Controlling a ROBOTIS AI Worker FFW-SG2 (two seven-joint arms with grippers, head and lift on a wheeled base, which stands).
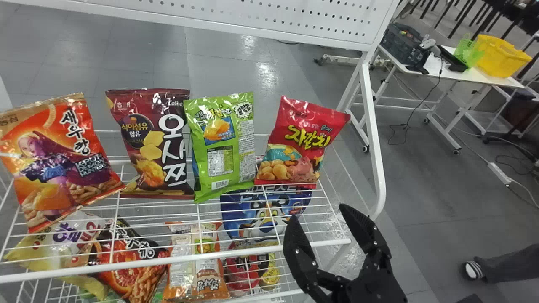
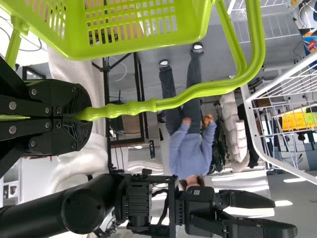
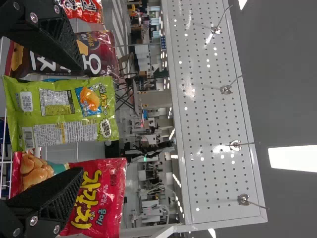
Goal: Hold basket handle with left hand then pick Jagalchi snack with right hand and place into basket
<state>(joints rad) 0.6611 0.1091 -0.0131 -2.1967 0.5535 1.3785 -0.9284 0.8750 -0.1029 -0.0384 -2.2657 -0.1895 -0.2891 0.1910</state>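
The red Jagalchi snack bag stands upright at the right end of the upper wire shelf in the head view. My right gripper is open in front of and below it, near the shelf's front right corner, holding nothing. The right wrist view has the open gripper with the Jagalchi bag beyond one finger, partly covered by it. In the left wrist view my left gripper is shut on the handle of the green basket.
Beside the Jagalchi bag stands a green snack bag, then a maroon one and an orange one. More bags lie on the lower shelf. The rack's white side post rises at the right, below a perforated panel.
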